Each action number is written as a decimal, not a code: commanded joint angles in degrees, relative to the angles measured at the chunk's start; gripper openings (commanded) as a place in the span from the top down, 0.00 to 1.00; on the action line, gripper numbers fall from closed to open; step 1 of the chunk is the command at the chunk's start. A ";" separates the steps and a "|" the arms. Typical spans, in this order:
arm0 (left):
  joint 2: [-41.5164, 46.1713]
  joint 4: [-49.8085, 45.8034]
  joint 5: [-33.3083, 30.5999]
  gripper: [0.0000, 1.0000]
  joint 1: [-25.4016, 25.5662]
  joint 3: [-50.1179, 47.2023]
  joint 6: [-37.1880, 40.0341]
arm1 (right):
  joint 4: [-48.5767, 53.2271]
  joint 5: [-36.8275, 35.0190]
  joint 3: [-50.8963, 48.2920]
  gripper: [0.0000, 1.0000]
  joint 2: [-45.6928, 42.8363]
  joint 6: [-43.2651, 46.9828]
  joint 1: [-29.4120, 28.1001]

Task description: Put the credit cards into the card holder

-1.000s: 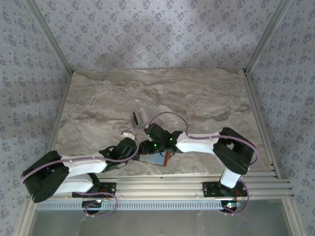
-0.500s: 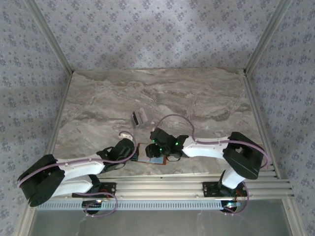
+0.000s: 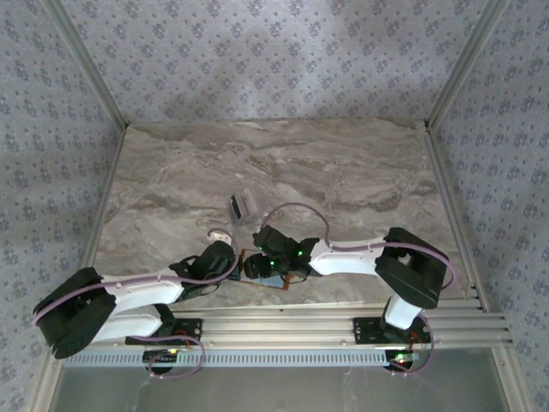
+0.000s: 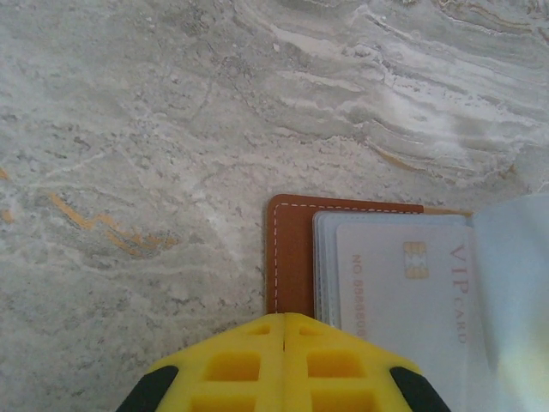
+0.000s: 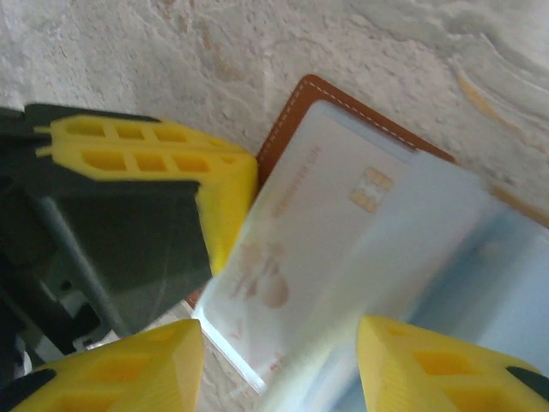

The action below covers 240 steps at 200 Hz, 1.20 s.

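The brown card holder (image 4: 292, 254) lies open on the marble near the table's front edge (image 3: 276, 281). In its clear inner sleeve sits a pale credit card (image 4: 403, 296) with a gold chip and "VIP" print. My left gripper (image 4: 285, 316) is shut, its yellow tips resting on the holder's left brown edge. My right gripper (image 5: 281, 343) hovers open over the holder (image 5: 296, 107), its fingers either side of the card (image 5: 317, 215) and a blurred clear flap. More pale credit cards (image 3: 243, 204) lie further back on the table.
Both arms meet low over the front centre of the marble table (image 3: 343, 172). The left gripper's yellow finger (image 5: 146, 159) sits close beside my right fingers. Aluminium rails (image 3: 326, 322) run along the near edge, and patterned walls enclose the other sides.
My right gripper has shifted left over the card holder, covering more of it, and its jaws have widened a little. The left gripper has stayed shut at the holder's edge.
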<state>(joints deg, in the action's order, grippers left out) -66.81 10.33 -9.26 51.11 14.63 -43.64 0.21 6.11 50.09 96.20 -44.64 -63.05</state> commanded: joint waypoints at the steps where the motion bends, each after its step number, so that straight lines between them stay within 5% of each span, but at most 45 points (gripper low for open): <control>1: 0.14 -1.70 0.37 0.95 -0.14 -0.80 -0.90 | -3.04 2.17 2.27 0.46 2.69 -0.64 0.16; 93: 8.16 -8.56 -2.05 0.86 -0.74 -2.52 -2.06 | -7.53 5.77 1.25 0.27 3.43 -1.51 1.77; 181: 31.79 -26.67 -5.22 0.70 -4.12 -3.55 -4.15 | -0.94 6.37 3.88 0.21 2.03 2.09 2.24; 240: 32.37 -26.34 -4.10 0.66 -6.18 -2.28 -4.22 | 0.28 9.02 5.22 0.20 -0.21 4.64 1.97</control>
<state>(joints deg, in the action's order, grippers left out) -33.95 -14.66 -12.88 46.04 11.66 -47.33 -1.26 12.97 53.19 98.04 -42.26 -61.10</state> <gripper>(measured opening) 0.338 0.814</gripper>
